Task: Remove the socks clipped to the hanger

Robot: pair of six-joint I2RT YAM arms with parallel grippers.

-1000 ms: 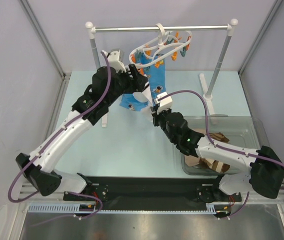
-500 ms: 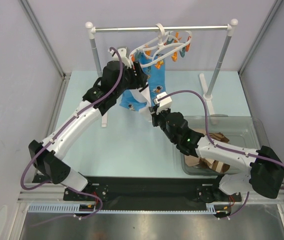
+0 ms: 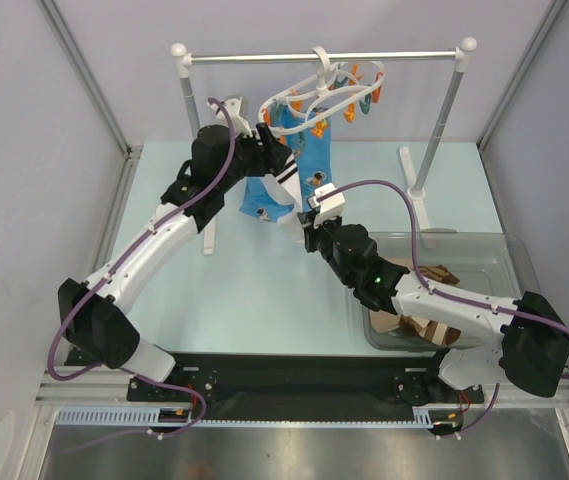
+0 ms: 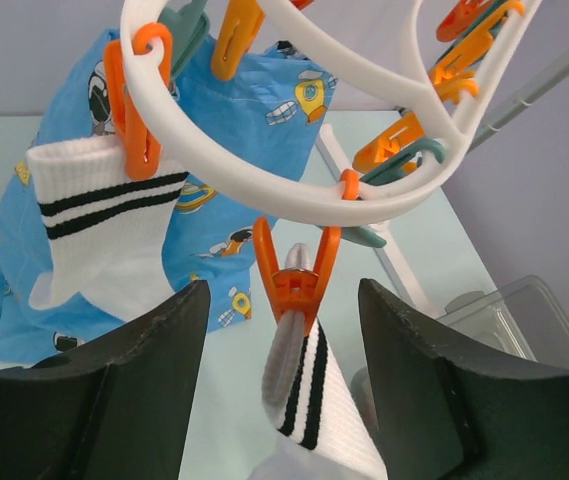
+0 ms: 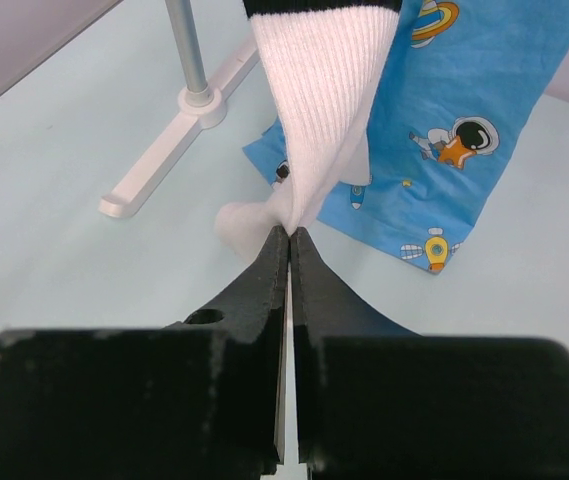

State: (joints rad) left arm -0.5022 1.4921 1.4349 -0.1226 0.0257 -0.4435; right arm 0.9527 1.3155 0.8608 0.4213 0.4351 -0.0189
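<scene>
Left tool closer — sock white, black-striped

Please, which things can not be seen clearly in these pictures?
Top external: the socks in the bin, mostly covered by the right arm; their number is unclear.
Right wrist: whatever holds up the striped sock, cut off by the top edge.
Left wrist: the hook of the hanger, beyond the top edge.
</scene>
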